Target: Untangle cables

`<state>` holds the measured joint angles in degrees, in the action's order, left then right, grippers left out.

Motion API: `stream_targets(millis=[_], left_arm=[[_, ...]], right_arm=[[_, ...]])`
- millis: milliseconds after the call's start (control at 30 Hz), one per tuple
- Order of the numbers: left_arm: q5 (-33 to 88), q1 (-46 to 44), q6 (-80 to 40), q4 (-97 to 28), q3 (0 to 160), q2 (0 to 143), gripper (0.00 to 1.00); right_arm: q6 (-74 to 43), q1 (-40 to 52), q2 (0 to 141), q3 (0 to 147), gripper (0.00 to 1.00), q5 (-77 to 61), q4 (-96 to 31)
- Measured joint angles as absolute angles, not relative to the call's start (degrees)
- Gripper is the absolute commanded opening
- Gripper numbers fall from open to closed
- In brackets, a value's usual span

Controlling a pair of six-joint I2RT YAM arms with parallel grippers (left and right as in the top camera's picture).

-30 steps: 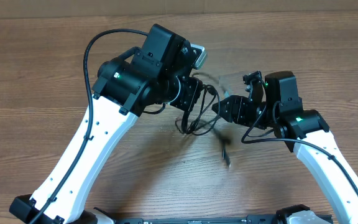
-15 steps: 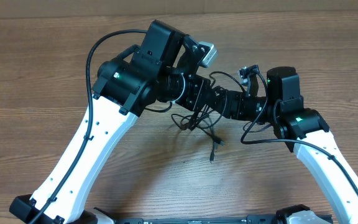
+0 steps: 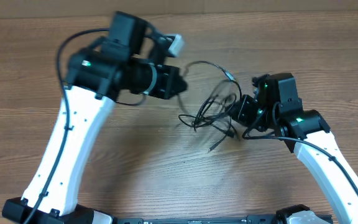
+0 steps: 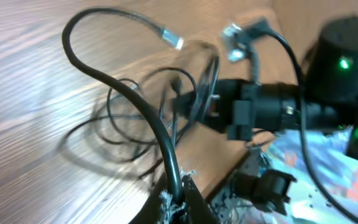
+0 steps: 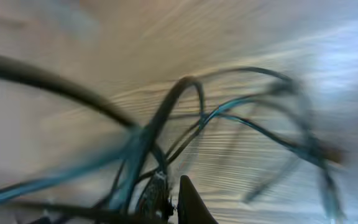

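Cables (image 3: 211,113) hang in one loose knot above the tabletop (image 3: 135,168), between the two arms. Left fingers (image 4: 190,204) are shut tight on one cord, and it lifts up in a big loop. Right fingers (image 5: 187,200) are shut too, I think on another strand, but that view is blurry. Cords cross each other a lot, so most of the untangling is not done yet.

— How do the cables (image 3: 211,113) lie?
— Thin black cords in one loose tangle of overlapping loops, above mid-surface (image 3: 166,174).
— Flat?
— No. One strand rises in a tall arc, and its silver-tipped plug (image 4: 171,38) hangs free above the loops.
— Other ends?
— A dark plug end (image 3: 211,148) trails out toward the near edge.
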<state>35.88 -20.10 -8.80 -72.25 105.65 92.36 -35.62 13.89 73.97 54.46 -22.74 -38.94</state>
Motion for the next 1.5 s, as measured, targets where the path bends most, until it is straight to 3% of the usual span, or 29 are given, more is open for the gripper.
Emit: stream_targets(millis=[667, 1200, 1500], left_arm=[[32.08, 3.62, -2.33, -79.83, 105.65, 92.27, 0.04], [31.35, 22.76, -0.19, -80.23, 105.65, 87.74, 0.05], [31.29, 37.85, -2.02, -79.26, 105.65, 87.74, 0.04]], right_arm=[[-41.52, 13.91, 73.97, 54.43, 0.04, 6.37, -50.52], [-43.27, 13.91, 73.97, 54.43, 0.04, 10.70, -48.38], [-43.27, 13.91, 73.97, 54.46, 0.04, 10.94, -48.53]])
